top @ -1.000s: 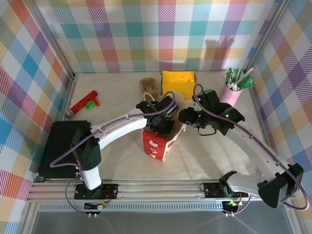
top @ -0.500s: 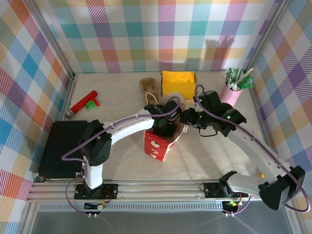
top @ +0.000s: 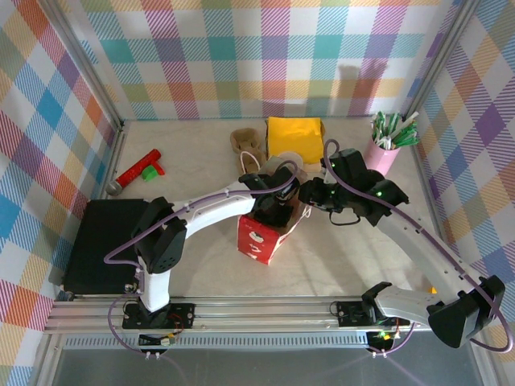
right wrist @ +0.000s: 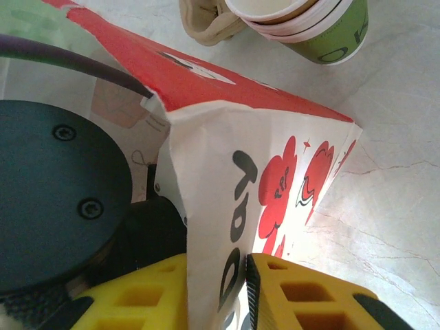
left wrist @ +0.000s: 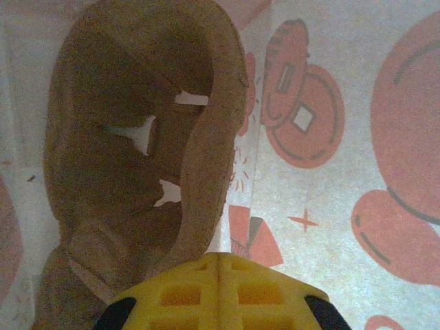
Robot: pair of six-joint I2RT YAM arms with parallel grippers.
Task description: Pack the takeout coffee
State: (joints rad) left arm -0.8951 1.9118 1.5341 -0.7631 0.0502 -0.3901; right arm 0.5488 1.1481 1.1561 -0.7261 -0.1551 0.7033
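Seen from overhead, a pale marbled tabletop (top: 201, 265) sits inside walls of pastel plaid. Near its middle stands an upright red-and-white printed paper bag (top: 257, 241).

The left tool (top: 275, 211) reaches down into the bag's open mouth. In its wrist view, the yellow fingertips (left wrist: 206, 271) are pressed together with nothing visible between them. They face a brown moulded-pulp piece with cut-out holes (left wrist: 130, 137). It stands against the bag's white inner wall, where red coin prints show through.

The right tool (top: 306, 198) meets the bag's upper right edge from the right. In its wrist view, two yellow fingers (right wrist: 302, 295) stand part open on either side of the bag's paper wall. The left arm's round black housing (right wrist: 55, 192) sits just beside that wall, inside the bag's mouth.

The bag's inside is mostly hidden, so where the lidded white-and-green takeout coffee cup lies relative to either tool cannot be told.

A stack of lidless white-and-green paper cups (right wrist: 323, 34) stands upright just behind the bag, next to a tan cardboard piece (right wrist: 206, 24).

Farther back are a yellow square object (top: 294, 137) and a pink cup holding green-and-white sticks (top: 380, 157). At the left are a red tube with a green cap (top: 135, 171) and a flat black tray (top: 100, 241).
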